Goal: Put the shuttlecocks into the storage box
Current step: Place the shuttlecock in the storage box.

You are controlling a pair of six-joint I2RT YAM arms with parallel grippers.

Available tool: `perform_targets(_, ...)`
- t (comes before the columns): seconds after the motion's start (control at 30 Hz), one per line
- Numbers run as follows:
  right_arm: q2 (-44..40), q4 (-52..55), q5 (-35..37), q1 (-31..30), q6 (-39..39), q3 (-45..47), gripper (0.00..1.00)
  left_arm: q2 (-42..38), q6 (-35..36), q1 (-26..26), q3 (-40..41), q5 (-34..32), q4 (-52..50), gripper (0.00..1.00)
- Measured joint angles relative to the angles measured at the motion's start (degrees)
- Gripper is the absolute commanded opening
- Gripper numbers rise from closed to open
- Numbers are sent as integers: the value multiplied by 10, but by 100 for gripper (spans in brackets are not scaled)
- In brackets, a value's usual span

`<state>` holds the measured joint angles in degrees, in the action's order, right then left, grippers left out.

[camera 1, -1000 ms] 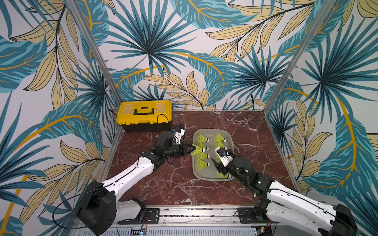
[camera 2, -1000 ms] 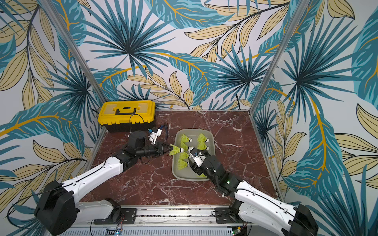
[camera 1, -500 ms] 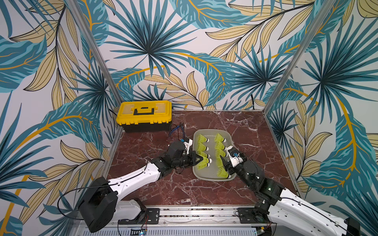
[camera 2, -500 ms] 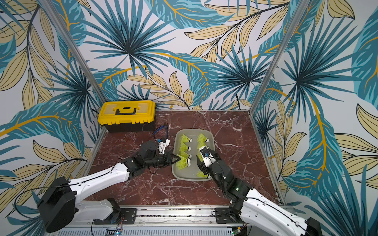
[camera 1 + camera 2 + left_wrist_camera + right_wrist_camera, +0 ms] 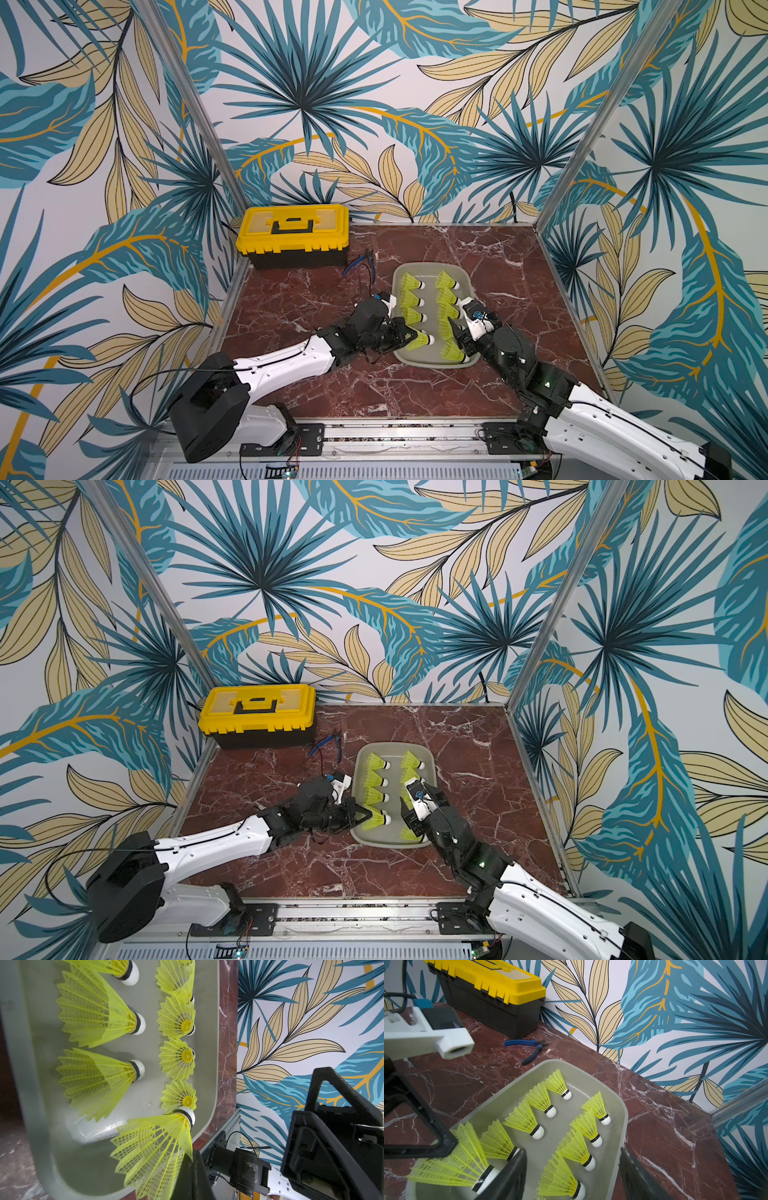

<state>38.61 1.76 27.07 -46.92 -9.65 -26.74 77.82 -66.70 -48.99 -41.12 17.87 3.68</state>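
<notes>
Several neon yellow-green shuttlecocks point(image 5: 409, 283) lie in two rows in the grey storage box point(image 5: 428, 264), also seen from the right wrist point(image 5: 625, 1118). My left gripper point(image 5: 409, 334) is shut on the skirt edge of one more shuttlecock point(image 5: 423, 340), holding it over the box's near left part. In the left wrist view, that skirt point(image 5: 153, 1147) fans out from the shut fingers point(image 5: 191, 1169). My right gripper point(image 5: 573, 1176) stands open over the box's near right end, a lying shuttlecock point(image 5: 562, 1178) below the gap.
A yellow-lidded black toolbox point(image 5: 293, 232) stands at the back left. Blue-handled pliers point(image 5: 359, 262) lie between it and the box. Patterned walls close in the marble table point(image 5: 291, 299) on three sides.
My left gripper has carried its shuttlecock from the box's left middle toward the near end. The right gripper stayed open and shifted to the right.
</notes>
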Motion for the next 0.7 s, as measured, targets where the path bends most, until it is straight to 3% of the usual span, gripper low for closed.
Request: perform_targets(0.7,0,7,0,0,13,9,70,31,-12,-19,0,-14,6,0)
